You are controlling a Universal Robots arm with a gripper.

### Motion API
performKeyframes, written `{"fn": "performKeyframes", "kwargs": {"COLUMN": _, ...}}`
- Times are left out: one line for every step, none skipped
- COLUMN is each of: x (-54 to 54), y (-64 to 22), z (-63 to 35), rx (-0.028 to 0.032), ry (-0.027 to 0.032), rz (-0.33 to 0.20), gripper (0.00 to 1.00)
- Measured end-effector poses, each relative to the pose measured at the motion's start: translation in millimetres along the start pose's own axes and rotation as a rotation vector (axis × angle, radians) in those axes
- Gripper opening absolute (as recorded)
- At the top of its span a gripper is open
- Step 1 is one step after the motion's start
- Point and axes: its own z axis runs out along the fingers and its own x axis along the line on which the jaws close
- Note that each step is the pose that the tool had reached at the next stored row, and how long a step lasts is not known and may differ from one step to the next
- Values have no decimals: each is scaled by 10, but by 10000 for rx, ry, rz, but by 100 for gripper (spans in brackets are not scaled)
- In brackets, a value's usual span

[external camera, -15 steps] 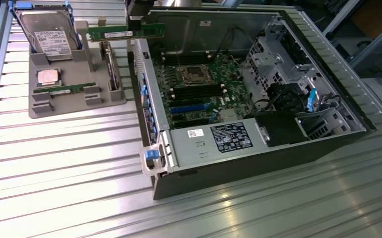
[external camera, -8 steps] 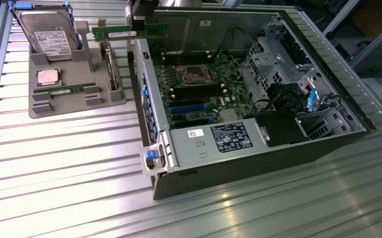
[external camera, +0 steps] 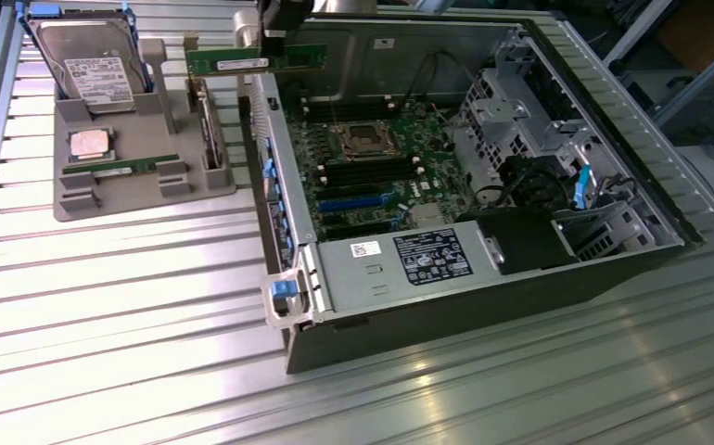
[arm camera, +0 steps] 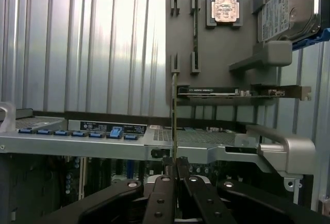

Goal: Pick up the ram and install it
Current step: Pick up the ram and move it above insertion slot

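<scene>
Ram (external camera: pixel 256 60) is airborne and level over the case (external camera: pixel 370 287) corner next to the holder (external camera: pixel 146 190), touching neither. Gripper (external camera: pixel 273 39) is clamped on its top edge, and the gripper body is cut off at the frame edge. On the wrist view the ram is edge-on, a thin line, with its base hidden between the fingers (arm camera: pixel 160 198). Holder carries the drive (external camera: pixel 85 60), CPU (external camera: pixel 89 144) and card (external camera: pixel 212 130). Board (external camera: pixel 370 158) slots are clear to see on the exterior view.
</scene>
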Motion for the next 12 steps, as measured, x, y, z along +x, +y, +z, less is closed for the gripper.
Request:
{"fn": "performKeyframes", "kwargs": {"x": 1, "y": -12, "z": 0, "rx": 0, "ry": 0, "rz": 0, "gripper": 12}}
{"fn": "performKeyframes", "kwargs": {"x": 2, "y": -27, "z": -1, "rx": 0, "ry": 0, "rz": 0, "gripper": 12}}
{"fn": "performKeyframes", "kwargs": {"x": 3, "y": -47, "z": -2, "rx": 0, "ry": 0, "rz": 1, "gripper": 12}}
{"fn": "performKeyframes", "kwargs": {"x": 4, "y": -57, "z": -2, "rx": 0, "ry": 0, "rz": 1, "gripper": 12}}
{"fn": "performKeyframes", "kwargs": {"x": 5, "y": -85, "z": -4, "rx": 0, "ry": 0, "rz": 1, "gripper": 12}}
{"fn": "performKeyframes", "kwargs": {"x": 7, "y": -111, "z": -5, "rx": 0, "ry": 0, "rz": 0, "gripper": 12}}
{"fn": "performKeyframes", "kwargs": {"x": 9, "y": -142, "z": -6, "rx": 0, "ry": 0, "rz": 0, "gripper": 12}}
{"fn": "performKeyframes", "kwargs": {"x": 10, "y": -159, "z": -7, "rx": 0, "ry": 0, "rz": 0, "gripper": 12}}
{"fn": "performKeyframes", "kwargs": {"x": 12, "y": -180, "z": -8, "rx": 0, "ry": 0, "rz": 0, "gripper": 12}}
{"fn": "performKeyframes", "kwargs": {"x": 12, "y": -190, "z": -9, "rx": 0, "ry": 0, "rz": 1, "gripper": 12}}
{"fn": "performKeyframes", "kwargs": {"x": 13, "y": -199, "z": -9, "rx": 0, "ry": 0, "rz": 0, "gripper": 12}}
{"fn": "performKeyframes", "kwargs": {"x": 14, "y": -209, "z": -10, "rx": -1, "ry": 1, "rz": 0, "gripper": 12}}
